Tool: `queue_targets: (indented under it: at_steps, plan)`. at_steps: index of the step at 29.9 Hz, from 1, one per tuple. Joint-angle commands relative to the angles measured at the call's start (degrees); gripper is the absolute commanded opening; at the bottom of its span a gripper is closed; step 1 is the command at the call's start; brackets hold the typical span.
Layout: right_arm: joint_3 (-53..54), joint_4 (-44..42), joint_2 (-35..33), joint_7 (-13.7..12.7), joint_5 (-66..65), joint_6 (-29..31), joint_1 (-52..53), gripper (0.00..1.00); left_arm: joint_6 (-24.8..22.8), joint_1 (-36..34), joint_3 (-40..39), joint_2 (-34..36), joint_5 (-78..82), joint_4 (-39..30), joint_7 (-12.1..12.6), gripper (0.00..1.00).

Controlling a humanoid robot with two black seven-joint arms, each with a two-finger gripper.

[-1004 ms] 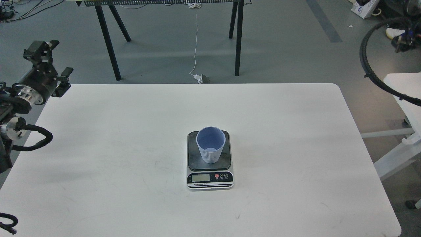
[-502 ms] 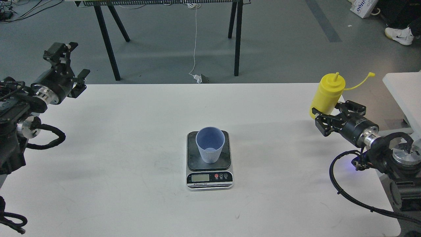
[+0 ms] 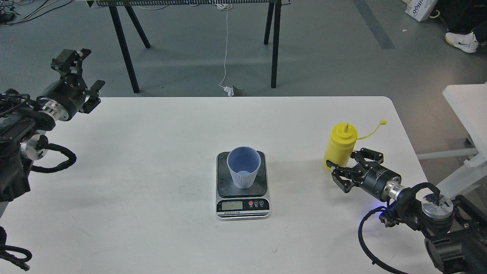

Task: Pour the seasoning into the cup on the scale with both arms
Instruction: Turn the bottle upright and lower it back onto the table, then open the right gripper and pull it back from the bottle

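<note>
Head view, left to right: the left arm comes in over the far left corner of the white counter (image 3: pixel 152 125), its silver wrist ring catching the light and a black cable looping below it. The left pincer (image 3: pixel 81 68) is raised above the counter's far edge with its two fingers spread wide — one points up and away, the other sticks out to the right — and nothing sits between them.

Near the middle of the counter stands the scale (image 3: pixel 242 185), its display and round buttons, one of them red, facing the near side. The cup (image 3: pixel 243 166) stands upright on the scale's dark top plate, light blue, ribbed around its lower part, open end up; its inside looks empty.

To the right of the scale and apart from it stands the bottle (image 3: pixel 339 147) — yellow, upright, cone nozzle pointing up, with its small cap hanging out to the right on a thin tether. Its base seems to rest on the counter, though the fingers hide part of it. The right pincer (image 3: pixel 348 164) reaches in from the near right and closes around the bottle's lower part, one finger on the near left side and the other on the right side, both touching the yellow wall. Behind it the right arm (image 3: pixel 414 201) runs back toward the near right corner, with a silver ring, a black cable curling beneath and a small blue light.
</note>
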Motion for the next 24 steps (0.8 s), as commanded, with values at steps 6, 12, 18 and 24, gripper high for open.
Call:
queue_targets:
  at_steps: [6,12,18,24]
  plan:
    - [-2.47,0.0,-0.56,-0.01,-0.02,0.29,-0.19,0.27,-0.01,0.0,0.35,-0.08,0.0,0.0,0.0,0.99]
    - [-1.51,1.93,-2.31,-0.01,0.06,3.18,-1.16,1.0,-0.01,-0.08,1.23,-0.08,-0.09,0.0,0.0,0.99]
    - [-1.42,5.8,-6.7,-0.01,0.33,6.44,-4.66,1.0,-0.01,-0.26,1.32,0.01,0.0,0.0,0.0,1.0]
    - [-1.07,10.27,-12.06,-0.01,0.85,10.03,-11.16,1.0,-0.01,-0.35,1.32,-0.08,0.0,0.0,0.0,1.0]
